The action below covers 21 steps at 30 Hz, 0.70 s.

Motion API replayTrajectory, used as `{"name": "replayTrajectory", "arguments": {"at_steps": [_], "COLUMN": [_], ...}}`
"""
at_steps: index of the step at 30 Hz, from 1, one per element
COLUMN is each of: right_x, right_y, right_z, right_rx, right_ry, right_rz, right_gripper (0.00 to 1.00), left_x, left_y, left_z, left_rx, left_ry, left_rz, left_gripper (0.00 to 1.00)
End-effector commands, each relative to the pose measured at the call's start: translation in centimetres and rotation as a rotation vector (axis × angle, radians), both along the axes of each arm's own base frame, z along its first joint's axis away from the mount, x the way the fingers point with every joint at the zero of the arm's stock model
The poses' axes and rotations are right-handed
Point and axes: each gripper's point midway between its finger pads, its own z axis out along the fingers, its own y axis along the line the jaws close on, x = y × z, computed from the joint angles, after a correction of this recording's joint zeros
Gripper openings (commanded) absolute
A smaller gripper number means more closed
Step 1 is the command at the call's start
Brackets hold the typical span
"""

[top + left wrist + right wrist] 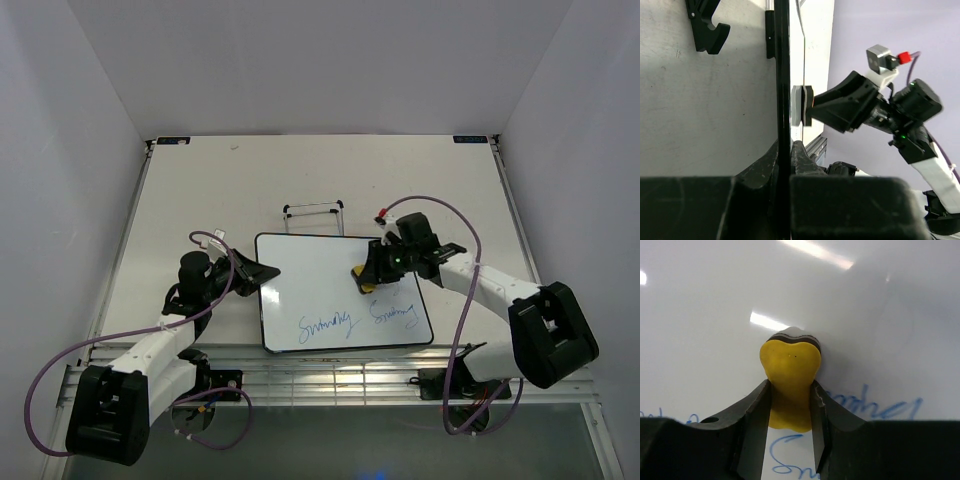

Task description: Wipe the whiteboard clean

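Note:
The whiteboard [320, 280] stands tilted on the table between the arms, with blue cursive writing [327, 323] along its near edge. My left gripper [262, 272] is shut on the board's left edge; in the left wrist view the black frame [783, 75] runs between its closed fingertips [785, 152]. My right gripper [372, 270] is shut on a yellow eraser [362, 276] and presses it onto the board's right part, just beyond the writing. In the right wrist view the eraser [790, 372] sits between the fingers [755, 425] on the glossy board [715, 305], blue letters [880, 407] nearby.
A small wire stand [313, 212] stands on the table just beyond the board's far edge. Metal rails [330, 375] run along the table's near edge by the arm bases. White walls enclose the table on three sides.

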Motion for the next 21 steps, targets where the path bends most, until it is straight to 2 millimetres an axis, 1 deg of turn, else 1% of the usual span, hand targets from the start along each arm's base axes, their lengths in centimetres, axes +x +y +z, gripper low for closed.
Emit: {"name": "replayTrajectory", "arguments": {"at_steps": [1, 2, 4, 5, 7, 10, 14, 18, 21], "right_x": [-3.7, -2.9, -2.6, -2.0, -1.6, -1.1, -0.7, -0.1, 0.0], "right_y": [-8.2, -9.9, -10.6, -10.9, -11.5, -13.0, -13.8, -14.5, -13.7], "right_z": [-7.3, -7.7, -7.8, -7.6, -7.9, -8.6, -8.9, -8.2, -7.1], "right_rx": [-0.232, -0.243, -0.247, -0.241, -0.254, -0.28, -0.278, -0.279, -0.229], "right_ry": [0.214, 0.231, 0.236, 0.234, 0.244, 0.262, 0.278, 0.241, 0.216], "right_rz": [-0.138, -0.231, -0.262, -0.283, -0.307, -0.37, -0.409, -0.442, -0.409], "right_gripper": [0.2, 0.19, 0.2, 0.2, 0.2, 0.2, 0.2, 0.2, 0.2], "left_x": [2.3, 2.4, 2.5, 2.5, 2.6, 2.6, 2.8, 2.7, 2.5], "left_y": [1.0, 1.1, 1.3, 1.3, 1.5, 2.0, 2.4, 2.2, 2.0], "left_z": [2.5, 2.4, 2.1, 2.1, 1.9, 1.3, 1.2, 1.2, 1.1], "left_rx": [0.059, 0.066, 0.087, 0.094, 0.118, 0.154, 0.201, 0.194, 0.186], "left_ry": [-0.163, -0.159, -0.15, -0.147, -0.135, -0.108, -0.096, -0.101, -0.102], "left_rz": [0.082, 0.083, 0.09, 0.094, 0.099, 0.121, 0.143, 0.135, 0.127], "left_gripper": [0.0, 0.0, 0.0, 0.0, 0.0, 0.0, 0.0, 0.0, 0.0]}}
